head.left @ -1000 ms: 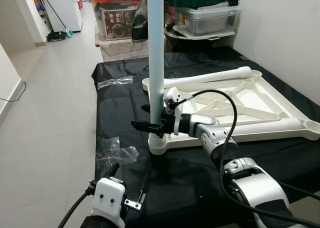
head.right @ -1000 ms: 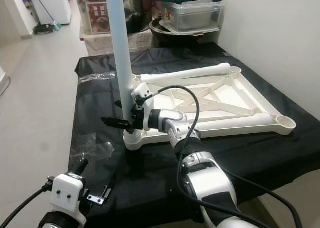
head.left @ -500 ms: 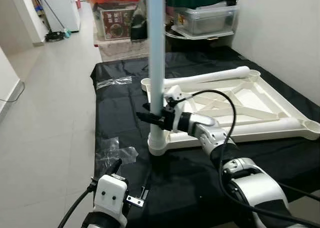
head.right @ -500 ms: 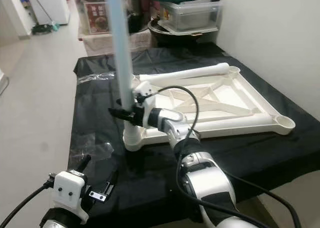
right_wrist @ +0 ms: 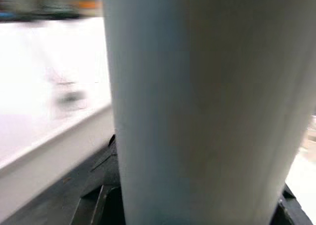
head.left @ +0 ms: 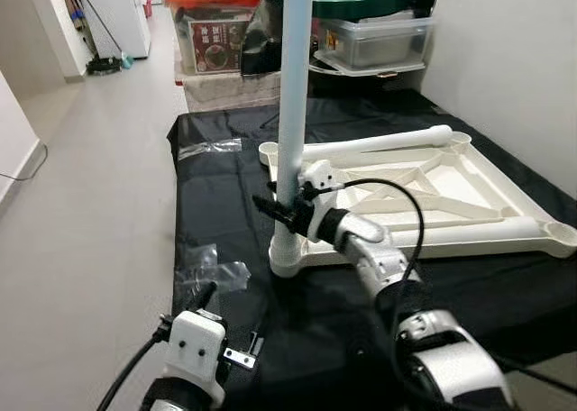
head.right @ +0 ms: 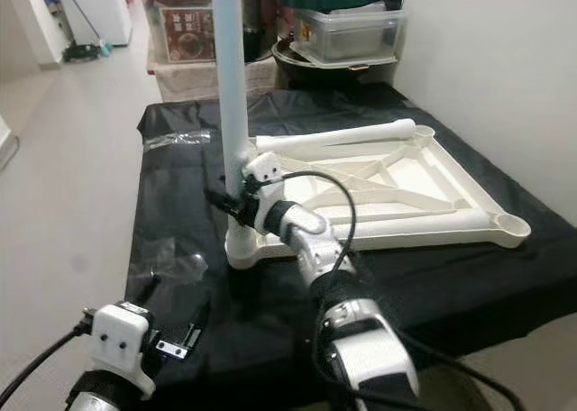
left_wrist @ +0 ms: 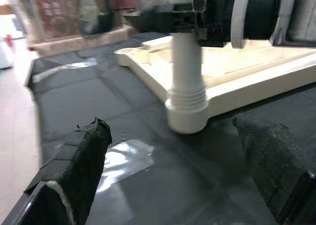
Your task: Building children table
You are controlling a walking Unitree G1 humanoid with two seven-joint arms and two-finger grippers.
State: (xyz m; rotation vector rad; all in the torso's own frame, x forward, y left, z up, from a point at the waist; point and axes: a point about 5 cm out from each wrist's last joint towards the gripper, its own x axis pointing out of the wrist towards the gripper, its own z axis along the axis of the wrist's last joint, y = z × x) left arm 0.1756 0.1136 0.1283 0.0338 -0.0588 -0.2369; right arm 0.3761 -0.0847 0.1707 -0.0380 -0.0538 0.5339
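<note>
A black cloth (head.left: pixel 216 186) covers the low work surface, and on it lies the cream tabletop (head.left: pixel 469 190), turned underside up so its ribs and corner sockets face the ceiling. Two loose legs (head.left: pixel 379 141) rest on it, one along the far edge and one along the near edge. A pale upright leg (head.left: pixel 294 95) stands in the near corner socket (head.left: pixel 287 260), close to vertical. The right gripper (head.left: pixel 281 210) has its black fingers clamped around that leg low down, just above the socket; the right wrist view has the leg pressed close against the lens. The left gripper (left_wrist: pixel 168 170) hangs low in front of the table with its fingers (left_wrist: pixel 74 166) spread wide and nothing between them, looking at the socket from the front. The step in hand seems to be seating or twisting this leg home; next would be to finish tightening it, let go, and fetch another leg. Crumpled plastic wrap (head.left: pixel 212 271) lies nearby.
</note>
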